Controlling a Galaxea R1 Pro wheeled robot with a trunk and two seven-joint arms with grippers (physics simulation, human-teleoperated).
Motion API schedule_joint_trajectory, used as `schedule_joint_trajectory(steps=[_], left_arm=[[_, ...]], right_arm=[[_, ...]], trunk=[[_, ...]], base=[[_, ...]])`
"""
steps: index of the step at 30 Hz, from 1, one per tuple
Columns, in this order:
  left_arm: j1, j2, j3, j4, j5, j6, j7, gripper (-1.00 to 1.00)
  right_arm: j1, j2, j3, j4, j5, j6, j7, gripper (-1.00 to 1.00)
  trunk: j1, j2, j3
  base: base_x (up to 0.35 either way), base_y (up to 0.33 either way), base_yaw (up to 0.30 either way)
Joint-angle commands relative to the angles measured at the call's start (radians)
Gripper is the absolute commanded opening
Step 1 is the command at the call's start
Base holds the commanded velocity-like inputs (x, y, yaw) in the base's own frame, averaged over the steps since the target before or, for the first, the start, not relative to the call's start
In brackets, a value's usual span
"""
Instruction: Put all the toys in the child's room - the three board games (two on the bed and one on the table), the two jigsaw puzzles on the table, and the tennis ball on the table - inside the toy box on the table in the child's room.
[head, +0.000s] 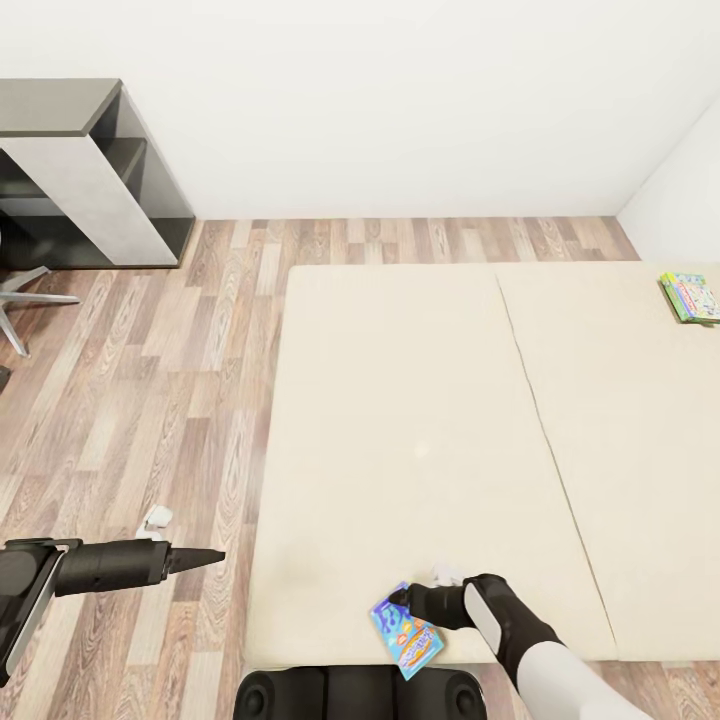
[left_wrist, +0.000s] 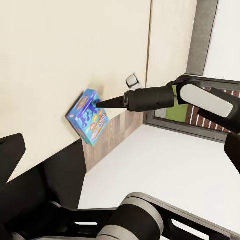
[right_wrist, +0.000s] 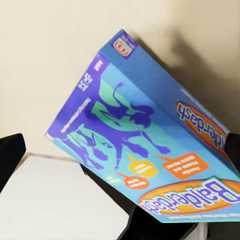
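We saw a beige bed (head: 420, 420) on wood-plank floor (head: 150, 380). At lower centre, the right jaws (head: 400, 600) were open over the blue "Balderdash" board game (head: 407, 637); left jaws' (head: 215, 556) state unclear.

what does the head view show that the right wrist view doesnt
Head view only: the whole bed, a green game box at its far right edge, the desk, the wood floor, and the left gripper over the floor.

Right wrist view only: the blue box's print up close, reading "Balderdash".

Both: the blue game box at the right gripper, with beige mattress behind it.
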Motion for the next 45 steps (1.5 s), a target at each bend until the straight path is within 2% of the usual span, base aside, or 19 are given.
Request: schedule_joint_trajectory(steps=[1, 8, 17, 26, 45], left_arm=[[0.000, 0.000, 0.000, 0.000, -0.001, 0.011, -0.004, 1.00], [0.000, 0.000, 0.000, 0.000, -0.001, 0.011, -0.004, 1.00], [0.000, 0.000, 0.000, 0.000, -0.001, 0.011, -0.003, 1.00], [0.000, 0.000, 0.000, 0.000, 0.000, 0.011, -0.003, 1.00], [0.000, 0.000, 0.000, 0.000, 0.000, 0.011, -0.003, 1.00]], right_arm=[[0.000, 0.002, -0.008, -0.001, 0.001, 0.007, 0.002, 1.00], [0.000, 0.009, -0.007, 0.001, 0.001, 0.008, 0.002, 1.00], [0.000, 0.020, 0.038, 0.011, 0.001, 0.007, 0.002, 1.00], [0.000, 0.007, 0.046, 0.011, 0.003, -0.008, 0.004, 1.00], [0.000, 0.004, 0.046, 0.009, 0.002, -0.011, 0.005, 1.00]], trunk=[[0.000, -0.001, -0.001], [0.000, -0.001, -0.001], [0.000, -0.001, -0.001], [0.000, -0.001, -0.001], [0.000, -0.001, -0.004]], base=[[0.000, 0.000, 0.000], [0.000, 0.000, 0.000], [0.000, 0.000, 0.000], [0.000, 0.000, 0.000], [0.000, 0.000, 0.000]])
